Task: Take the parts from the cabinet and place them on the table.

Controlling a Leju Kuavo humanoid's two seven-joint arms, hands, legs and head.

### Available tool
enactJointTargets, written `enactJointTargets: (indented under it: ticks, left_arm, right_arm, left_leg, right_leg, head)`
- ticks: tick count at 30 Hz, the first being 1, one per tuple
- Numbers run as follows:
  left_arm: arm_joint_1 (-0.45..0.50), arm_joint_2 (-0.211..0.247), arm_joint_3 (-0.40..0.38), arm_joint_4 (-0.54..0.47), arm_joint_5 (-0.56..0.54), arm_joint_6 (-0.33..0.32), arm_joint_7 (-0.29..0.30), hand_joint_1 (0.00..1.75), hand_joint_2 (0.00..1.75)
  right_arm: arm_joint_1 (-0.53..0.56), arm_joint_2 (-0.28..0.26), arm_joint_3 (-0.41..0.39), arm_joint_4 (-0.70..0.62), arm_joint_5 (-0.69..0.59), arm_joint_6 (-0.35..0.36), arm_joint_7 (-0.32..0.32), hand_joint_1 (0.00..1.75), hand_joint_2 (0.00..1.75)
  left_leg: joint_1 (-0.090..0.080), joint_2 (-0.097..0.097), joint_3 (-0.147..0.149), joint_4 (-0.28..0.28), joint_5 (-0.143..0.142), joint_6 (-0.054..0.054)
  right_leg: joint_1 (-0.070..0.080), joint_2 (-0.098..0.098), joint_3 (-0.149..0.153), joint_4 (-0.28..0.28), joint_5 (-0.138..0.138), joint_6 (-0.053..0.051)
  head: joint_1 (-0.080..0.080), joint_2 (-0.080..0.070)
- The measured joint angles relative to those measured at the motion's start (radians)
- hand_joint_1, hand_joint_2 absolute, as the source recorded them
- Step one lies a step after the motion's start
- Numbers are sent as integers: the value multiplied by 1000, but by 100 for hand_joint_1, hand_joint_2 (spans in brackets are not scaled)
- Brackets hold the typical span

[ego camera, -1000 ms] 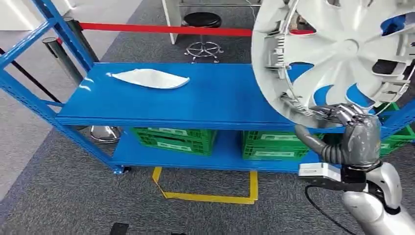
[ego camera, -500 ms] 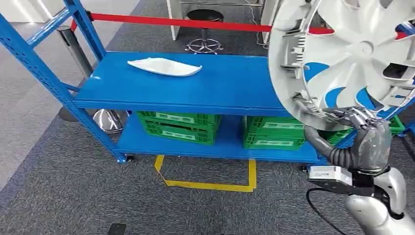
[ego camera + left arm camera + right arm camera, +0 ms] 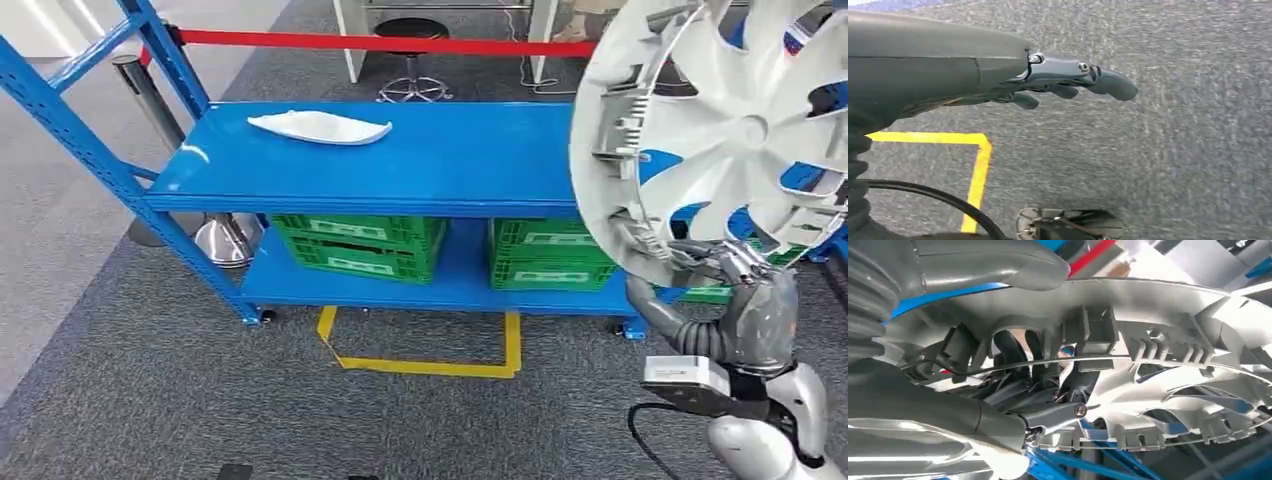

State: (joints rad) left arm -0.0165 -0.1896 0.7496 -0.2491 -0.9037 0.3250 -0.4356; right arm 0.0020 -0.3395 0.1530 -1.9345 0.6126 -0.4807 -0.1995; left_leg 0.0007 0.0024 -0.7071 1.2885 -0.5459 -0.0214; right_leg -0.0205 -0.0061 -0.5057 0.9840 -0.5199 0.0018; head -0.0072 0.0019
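1. Your right hand grips the lower rim of the hubcap: in the right wrist view the dark fingers hook through an opening in its back while the thick grey thumb lies over the outer edge.
2. The hubcap is a large round disc of pale grey moulded plastic, held upright and slightly tilted above the hand, its ribbed back turned toward you. Curved spokes fan out from a small central hub, with blue showing through the gaps.
3. Close up, its inner rim carries blocky clips and a thin wire ring running around them.
4. Your left hand hangs over the floor holding nothing, its smooth dark fingers loosely extended and a little apart.
5. Beneath it lies coarse grey carpet crossed by a yellow tape line.
6. Beyond the hubcap stands the blue metal cabinet, its flat top shelf glossy, its slanted uprights punched with holes.
7. A second part, a long, shallow white shell tapering at both ends, lies on that top shelf toward your left.
8. On the lower shelf sit green slatted plastic crates side by side.
9. Behind the cabinet runs a red barrier belt, with a black round stool beyond it.
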Motion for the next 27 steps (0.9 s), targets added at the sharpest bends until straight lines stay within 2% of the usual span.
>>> enactJointTargets:
  ticks: [1, 2, 3, 4, 6, 8, 9, 10, 12, 13, 14, 15, 17, 18, 19, 20, 22, 24, 25, 27]
  left_arm:
    - [0, 3, 0, 0, 2, 0, -1, 0, 175]
    - [0, 5, 0, 0, 4, 1, -3, 0, 175]
    - [0, 8, 0, 0, 4, 2, -3, 0, 175]
    - [0, 11, 0, 0, 5, 2, -3, 0, 175]
    - [1, 12, 0, 0, 6, 5, -4, 0, 175]
    - [-1, 15, 0, 0, 8, 8, -4, 0, 175]
    - [-1, 17, 0, 0, 13, 10, -4, 0, 175]
    - [-1, 19, 0, 0, 13, 10, -4, 0, 175]
    - [-2, 22, 0, 0, 13, 10, -3, 0, 175]
    - [0, 23, 0, 0, 13, 10, -3, 0, 175]
    - [1, 25, 0, 0, 13, 10, -3, 0, 175]
    - [2, 26, 0, 0, 13, 10, -3, 0, 175]
    - [1, 28, 0, 0, 13, 10, -3, 0, 175]
    - [1, 28, 0, 0, 13, 9, -3, 0, 175]
    - [1, 31, 1, 0, 13, 7, -3, 0, 175]
    - [0, 33, 1, 0, 13, 7, -3, 0, 175]
    - [1, 34, 1, 0, 13, 7, -4, 0, 175]
    - [1, 39, 1, 0, 13, 8, -2, 0, 175]
    - [1, 39, 1, 0, 13, 8, -1, 0, 175]
    - [1, 38, 1, 0, 13, 9, 7, 0, 175]
  right_arm:
    - [9, 1, -5, -1, -8, -1, -4, 175, 175]
    - [16, 1, -8, -1, -17, -1, -8, 175, 175]
    - [20, 2, -11, -2, -22, -1, -11, 175, 175]
    - [21, 2, -13, -2, -26, -1, -13, 175, 175]
    - [22, 3, -17, -2, -31, 1, -19, 175, 175]
    - [20, 4, -22, -3, -48, 16, -23, 175, 175]
    - [20, 4, -24, -2, -55, 23, -23, 175, 175]
    - [17, 4, -25, -2, -59, 28, -24, 175, 175]
    - [16, 4, -26, -2, -62, 33, -25, 175, 175]
    - [17, 4, -26, -1, -63, 35, -26, 175, 175]
    - [17, 4, -26, 0, -64, 39, -26, 175, 175]
    - [17, 4, -26, 0, -64, 44, -26, 175, 175]
    - [15, 4, -26, 0, -64, 49, -23, 175, 175]
    - [14, 4, -26, 0, -64, 50, -21, 175, 175]
    - [13, 4, -26, 2, -64, 52, -20, 175, 175]
    - [12, 4, -26, 1, -63, 53, -21, 175, 175]
    - [14, 4, -26, 2, -63, 54, -19, 175, 175]
    - [12, 4, -26, 2, -63, 54, -18, 175, 175]
    - [12, 4, -26, 2, -63, 54, -18, 175, 175]
    - [13, 5, -26, 2, -62, 54, -18, 175, 175]
  left_leg:
    - [0, 0, 36, -63, 37, 4]
    - [-1, -1, 85, -156, 78, 10]
    - [-3, -5, 128, -243, 104, 20]
    - [-7, -7, 147, -269, 88, 28]
    - [-12, -6, 140, -281, 88, 32]
    - [-10, -5, 141, -297, 88, 46]
    - [-5, -2, 147, -310, 95, 53]
    - [-3, -2, 145, -313, 99, 60]
    - [-6, -2, 138, -313, 101, 65]
    - [-7, -2, 136, -312, 102, 66]
    - [-8, -2, 134, -310, 102, 66]
    - [-8, -2, 134, -307, 102, 66]
    - [-7, -3, 133, -297, 98, 62]
    - [-6, -4, 132, -289, 95, 57]
    - [-16, -4, 125, -282, 92, 49]
    - [-16, -5, 116, -271, 92, 46]
    - [-15, -4, 111, -272, 100, 35]
    - [-12, -5, 106, -263, 90, 26]
    - [-12, -5, 95, -232, 60, 17]
    - [-5, -5, 40, -94, -18, 6]
  right_leg:
    - [0, 1, -1, 1, 1, 1]
    - [1, 1, 1, 2, 0, 2]
    - [0, 1, -1, 1, 0, 3]
    - [5, 2, -7, 3, 2, 10]
    - [0, 4, -14, 3, 9, 22]
    - [2, 3, -15, -1, 11, 37]
    - [0, 4, -28, 14, -6, 38]
    - [0, 4, -49, 53, -34, 37]
    - [-1, 5, -130, 221, -109, 41]
    - [-1, 5, -165, 290, -132, 44]
    - [-1, 5, -183, 323, -131, 46]
    - [-1, 4, -173, 303, -107, 47]
    - [-4, 3, -95, 147, -14, 48]
    - [-6, 1, -51, 60, 21, 48]
    - [-3, 0, -37, 31, -6, 50]
    - [-3, 5, -34, 29, 1, 37]
    - [0, 5, -43, 34, 5, 29]
    - [-7, 3, -44, 31, 13, 17]
    - [-8, 3, -45, 31, 14, 13]
    - [-7, 2, -50, 31, 17, 8]
  head:
    - [0, 0]
    - [0, 0]
    - [1, 0]
    - [1, 0]
    - [0, 0]
    - [2, 0]
    - [2, 0]
    - [5, 0]
    - [6, 0]
    - [6, 0]
    - [6, 0]
    - [6, 0]
    - [6, 0]
    - [7, 0]
    - [8, 0]
    - [8, 0]
    - [5, 0]
    - [7, 0]
    - [3, 0]
    - [-2, 0]
